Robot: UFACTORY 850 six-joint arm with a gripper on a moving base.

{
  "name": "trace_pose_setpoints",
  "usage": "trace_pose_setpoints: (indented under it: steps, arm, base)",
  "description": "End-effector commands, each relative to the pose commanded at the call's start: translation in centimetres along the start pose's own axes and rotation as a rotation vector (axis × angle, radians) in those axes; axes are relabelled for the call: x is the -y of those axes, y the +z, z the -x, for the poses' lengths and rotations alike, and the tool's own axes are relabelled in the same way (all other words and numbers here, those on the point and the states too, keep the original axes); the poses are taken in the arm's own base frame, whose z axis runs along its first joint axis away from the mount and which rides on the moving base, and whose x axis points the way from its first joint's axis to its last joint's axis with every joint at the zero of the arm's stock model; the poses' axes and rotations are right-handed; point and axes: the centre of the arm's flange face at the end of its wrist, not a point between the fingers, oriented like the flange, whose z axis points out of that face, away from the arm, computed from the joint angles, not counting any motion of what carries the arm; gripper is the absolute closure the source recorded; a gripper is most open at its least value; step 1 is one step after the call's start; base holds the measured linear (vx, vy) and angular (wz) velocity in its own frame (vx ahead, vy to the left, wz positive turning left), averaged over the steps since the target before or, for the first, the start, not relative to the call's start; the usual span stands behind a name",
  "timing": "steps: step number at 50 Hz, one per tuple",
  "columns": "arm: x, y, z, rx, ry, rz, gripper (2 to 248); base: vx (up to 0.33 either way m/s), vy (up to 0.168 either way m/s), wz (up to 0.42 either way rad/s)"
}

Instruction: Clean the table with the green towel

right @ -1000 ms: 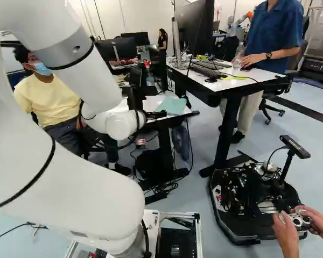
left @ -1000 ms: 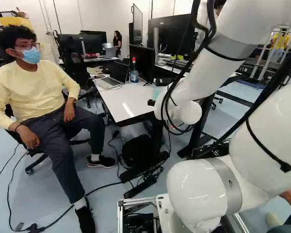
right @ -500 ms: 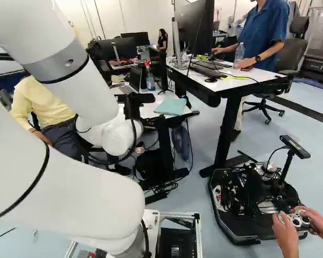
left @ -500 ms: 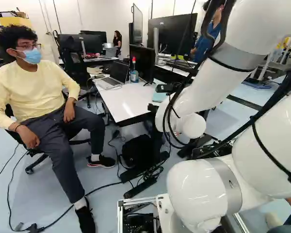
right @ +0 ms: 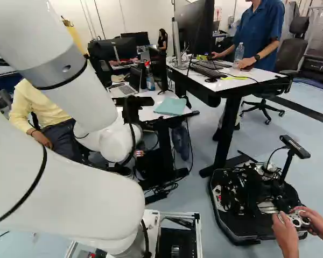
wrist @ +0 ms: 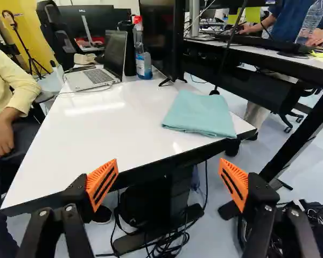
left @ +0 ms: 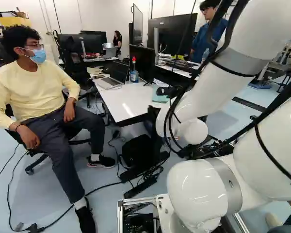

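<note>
Teal-green towel [right: 170, 106], folded into a soft squarish slab, upper middle of the right base view; it's on the glossy white table [left: 123, 99]; gripper's [right: 145, 113] wide open, slotted orange pads [wrist: 102, 183] apart.

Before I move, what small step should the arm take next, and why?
I'd probably ease the open gripper forward and slightly to its right, toward a spot above the folded green towel. The fingers stand apart and hold nothing, and the towel lies ahead, off toward the right finger's side, near the edge of the white table.
</note>
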Motion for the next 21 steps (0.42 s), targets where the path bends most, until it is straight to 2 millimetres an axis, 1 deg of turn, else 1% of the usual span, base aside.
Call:
trace_pose_setpoints:
  steps: [21]
  arm:
    - [0.0,0.0,0.0,0.0,0.0,0.0,3]
  base:
    - [0.0,0.0,0.0]
